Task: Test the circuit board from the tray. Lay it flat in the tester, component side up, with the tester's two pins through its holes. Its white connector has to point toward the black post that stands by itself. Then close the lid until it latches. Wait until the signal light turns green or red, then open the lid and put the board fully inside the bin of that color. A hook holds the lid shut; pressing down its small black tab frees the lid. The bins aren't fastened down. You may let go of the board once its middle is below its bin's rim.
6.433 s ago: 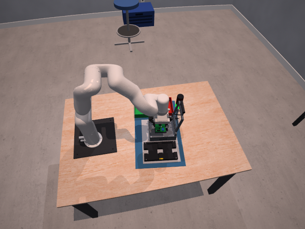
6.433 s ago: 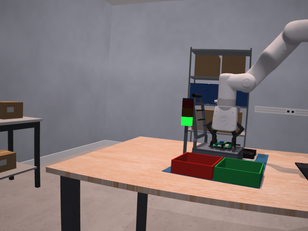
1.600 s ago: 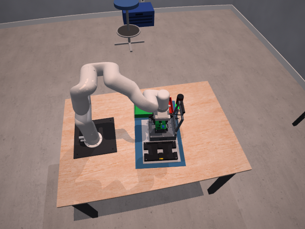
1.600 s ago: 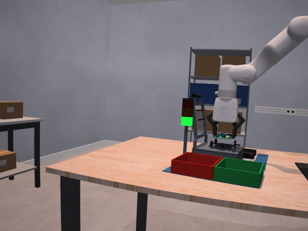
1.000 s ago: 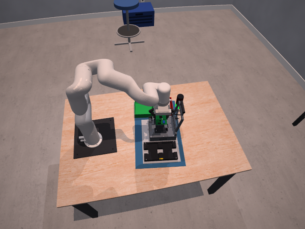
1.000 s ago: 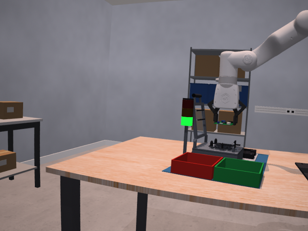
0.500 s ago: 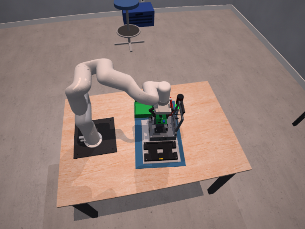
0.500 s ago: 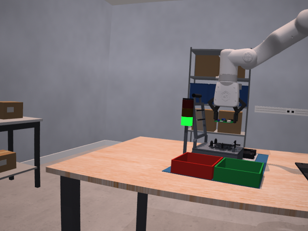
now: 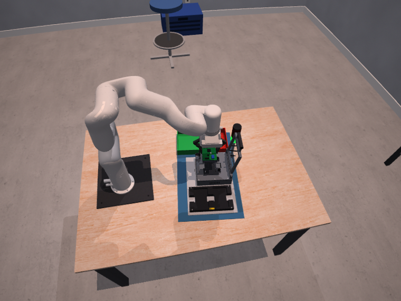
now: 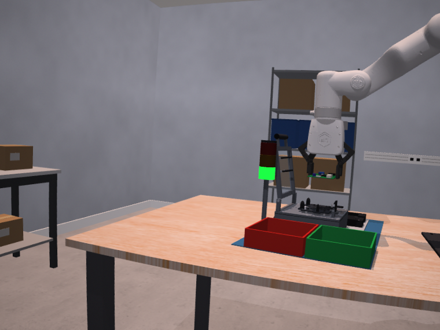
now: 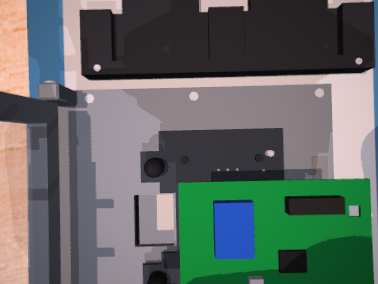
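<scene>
My gripper [image 10: 323, 173] [image 9: 210, 150] is shut on the green circuit board [image 10: 321, 175] [image 9: 207, 158] [image 11: 300, 232] and holds it level, component side up, well above the tester [image 9: 212, 177] [image 10: 311, 213] [image 11: 107, 165]. The tester's nest is empty and its lid [image 9: 235, 151] [image 10: 286, 170] stands open and upright. The signal light [image 10: 267, 173] beside the lid glows green. The green bin [image 10: 339, 249] [image 9: 185, 142] and the red bin [image 10: 276, 237] [image 9: 223, 138] stand side by side just beyond the tester. The black tray [image 9: 212, 199] [image 11: 220, 45] is empty.
Tester, tray and bins sit on a blue mat [image 9: 207, 217] on the wooden table [image 9: 275, 181]. The arm's base stands on a black plate [image 9: 141, 161] to the left. A shelf with boxes [image 10: 294, 92] stands behind the table.
</scene>
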Tool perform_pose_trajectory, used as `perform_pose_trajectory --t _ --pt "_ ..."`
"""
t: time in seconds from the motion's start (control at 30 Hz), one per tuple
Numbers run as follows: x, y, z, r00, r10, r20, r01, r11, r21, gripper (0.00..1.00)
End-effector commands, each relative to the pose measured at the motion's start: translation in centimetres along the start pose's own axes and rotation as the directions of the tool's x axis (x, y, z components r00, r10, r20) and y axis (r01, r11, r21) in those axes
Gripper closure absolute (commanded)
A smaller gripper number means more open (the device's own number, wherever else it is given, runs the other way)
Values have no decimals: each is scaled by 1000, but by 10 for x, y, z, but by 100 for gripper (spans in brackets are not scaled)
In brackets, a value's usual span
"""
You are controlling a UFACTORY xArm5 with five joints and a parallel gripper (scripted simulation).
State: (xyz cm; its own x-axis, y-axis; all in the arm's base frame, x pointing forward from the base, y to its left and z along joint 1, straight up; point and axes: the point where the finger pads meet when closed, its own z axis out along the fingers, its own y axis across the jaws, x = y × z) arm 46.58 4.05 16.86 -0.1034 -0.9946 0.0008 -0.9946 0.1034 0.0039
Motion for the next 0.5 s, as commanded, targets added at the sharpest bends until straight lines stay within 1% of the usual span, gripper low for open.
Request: perform_pose_trajectory --t 0.0,0.3,0.37,0.47 --pt "-25 12 6 1000 0 1 0 1000 4 21" --pt "-78 42 23 1000 0 1 0 1000 3 21" --pt "-78 42 23 1000 0 1 0 1000 3 21" --pt "-98 53 29 1000 0 0 0 1000 3 21"
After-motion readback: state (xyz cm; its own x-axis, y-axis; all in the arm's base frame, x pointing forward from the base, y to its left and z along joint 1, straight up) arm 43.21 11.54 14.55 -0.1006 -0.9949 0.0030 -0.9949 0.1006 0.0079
